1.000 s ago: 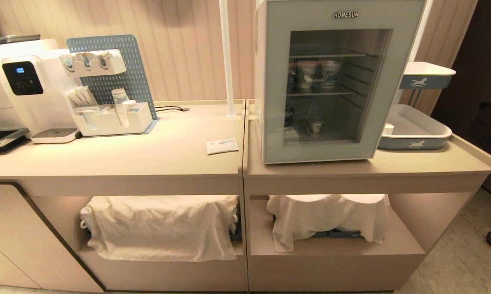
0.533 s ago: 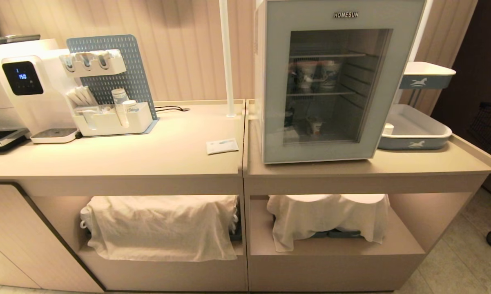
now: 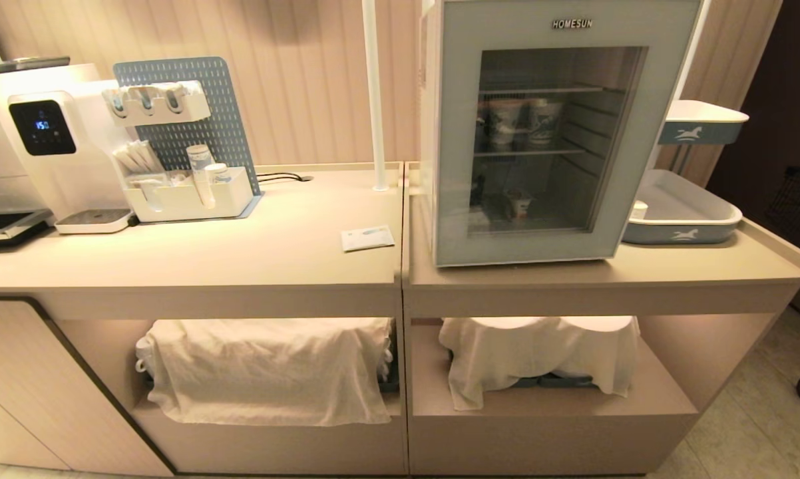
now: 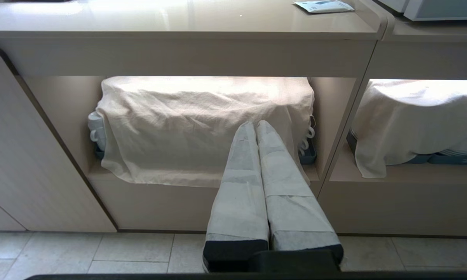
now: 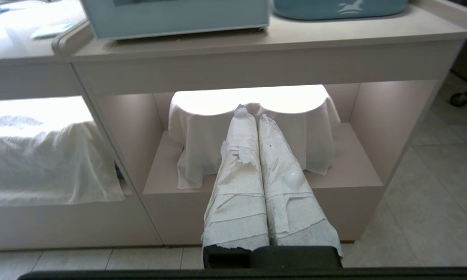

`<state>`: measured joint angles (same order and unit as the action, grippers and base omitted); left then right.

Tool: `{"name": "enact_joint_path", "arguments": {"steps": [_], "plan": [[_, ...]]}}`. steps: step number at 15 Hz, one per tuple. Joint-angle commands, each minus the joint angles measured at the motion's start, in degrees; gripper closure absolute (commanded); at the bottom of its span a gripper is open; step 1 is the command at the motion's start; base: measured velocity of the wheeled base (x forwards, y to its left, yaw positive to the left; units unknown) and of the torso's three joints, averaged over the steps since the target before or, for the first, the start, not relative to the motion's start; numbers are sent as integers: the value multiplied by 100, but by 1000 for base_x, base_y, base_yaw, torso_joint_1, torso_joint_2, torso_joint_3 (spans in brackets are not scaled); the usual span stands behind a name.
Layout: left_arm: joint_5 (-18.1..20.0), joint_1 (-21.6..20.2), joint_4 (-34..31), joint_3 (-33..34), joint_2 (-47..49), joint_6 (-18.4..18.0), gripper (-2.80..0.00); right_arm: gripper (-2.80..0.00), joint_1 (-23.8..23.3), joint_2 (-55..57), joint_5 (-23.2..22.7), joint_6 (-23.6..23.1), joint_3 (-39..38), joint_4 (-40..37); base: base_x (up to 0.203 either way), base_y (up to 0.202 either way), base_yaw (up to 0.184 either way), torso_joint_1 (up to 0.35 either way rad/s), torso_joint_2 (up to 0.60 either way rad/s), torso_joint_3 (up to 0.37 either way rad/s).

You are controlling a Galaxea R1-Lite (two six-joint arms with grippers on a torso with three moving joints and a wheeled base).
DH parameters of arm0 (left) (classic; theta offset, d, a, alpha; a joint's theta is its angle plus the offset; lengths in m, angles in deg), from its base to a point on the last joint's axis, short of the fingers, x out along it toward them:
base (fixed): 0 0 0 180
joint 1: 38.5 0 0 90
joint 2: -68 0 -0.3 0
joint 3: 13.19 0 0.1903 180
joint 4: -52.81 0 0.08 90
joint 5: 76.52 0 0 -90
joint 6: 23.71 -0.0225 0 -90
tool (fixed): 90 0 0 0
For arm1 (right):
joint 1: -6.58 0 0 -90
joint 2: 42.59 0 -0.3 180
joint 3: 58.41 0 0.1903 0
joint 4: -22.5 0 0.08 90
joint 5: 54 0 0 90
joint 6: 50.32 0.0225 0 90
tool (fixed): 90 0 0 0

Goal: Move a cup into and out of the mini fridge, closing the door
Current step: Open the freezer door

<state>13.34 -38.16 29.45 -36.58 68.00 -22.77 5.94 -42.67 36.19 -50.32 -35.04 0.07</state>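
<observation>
Cup (image 3: 518, 202) is sitting dimly behind the shut door (image 3: 453, 133) on the mini fridge (image 3: 428, 100) floor. Only wrist views are showing the left hand (image 4: 255, 124) and right hand (image 5: 250, 112), both pressed closed, empty, below the worktop (image 3: 240, 253).

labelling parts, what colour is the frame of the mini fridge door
Pale grey-blue around the glass window of the door, with HOMESUN lettering on top; clearest in the head view.
</observation>
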Motion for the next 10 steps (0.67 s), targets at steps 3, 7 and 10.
{"name": "enact_joint_path", "arguments": {"steps": [3,7,10], "plan": [[-4,2,6,0,9,3,0,0,2,7,-1,9,-53,11,0,0,0,0,0,0],[-5,2,-18,-6,0,-24,0,0,2,7,-1,9,-53,11,0,0,0,0,0,0],[-13,-2,-18,-6,4,-24,0,0,2,7,-1,9,-53,11,-1,-147,-7,6,1,1]]}}
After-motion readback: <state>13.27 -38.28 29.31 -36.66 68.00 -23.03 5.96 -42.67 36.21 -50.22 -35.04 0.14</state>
